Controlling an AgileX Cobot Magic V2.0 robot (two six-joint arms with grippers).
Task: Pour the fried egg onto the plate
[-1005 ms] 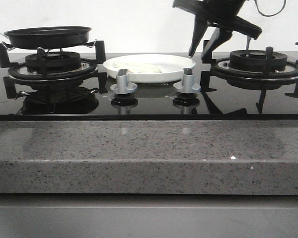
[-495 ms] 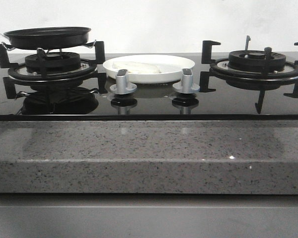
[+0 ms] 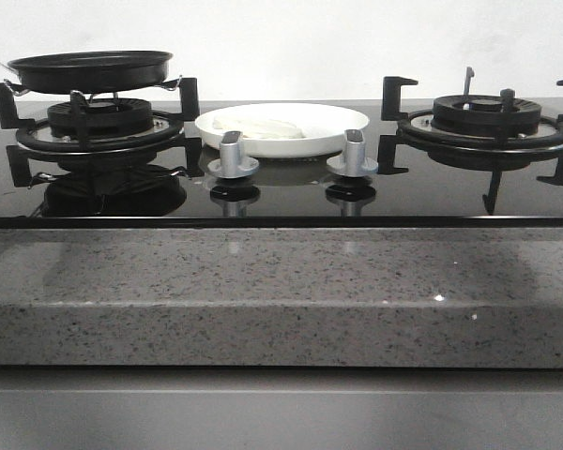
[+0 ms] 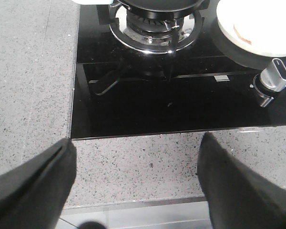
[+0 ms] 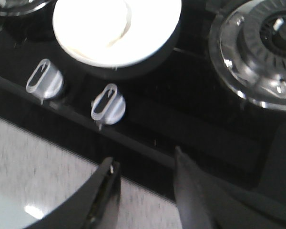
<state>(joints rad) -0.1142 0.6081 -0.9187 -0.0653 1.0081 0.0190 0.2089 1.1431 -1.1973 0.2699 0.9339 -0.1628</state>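
Note:
The white plate (image 3: 283,127) sits on the black glass hob between the two burners, with the pale fried egg (image 3: 263,128) lying flat on it. The plate shows in the right wrist view (image 5: 117,29) and partly in the left wrist view (image 4: 257,26), where the egg's (image 4: 243,34) orange-edged rim shows. The black frying pan (image 3: 91,69) rests on the left burner. My left gripper (image 4: 136,157) is open and empty above the granite counter in front of the hob. My right gripper (image 5: 145,167) is open and empty above the hob's front edge, near the knobs. Neither gripper appears in the front view.
Two silver knobs (image 3: 233,156) (image 3: 353,153) stand in front of the plate. The right burner (image 3: 485,122) with its black grate is bare. The speckled granite counter (image 3: 281,291) runs along the front.
The right gripper hung over the right burner one second ago and has left the front view. The pan, the plate and the egg have not moved.

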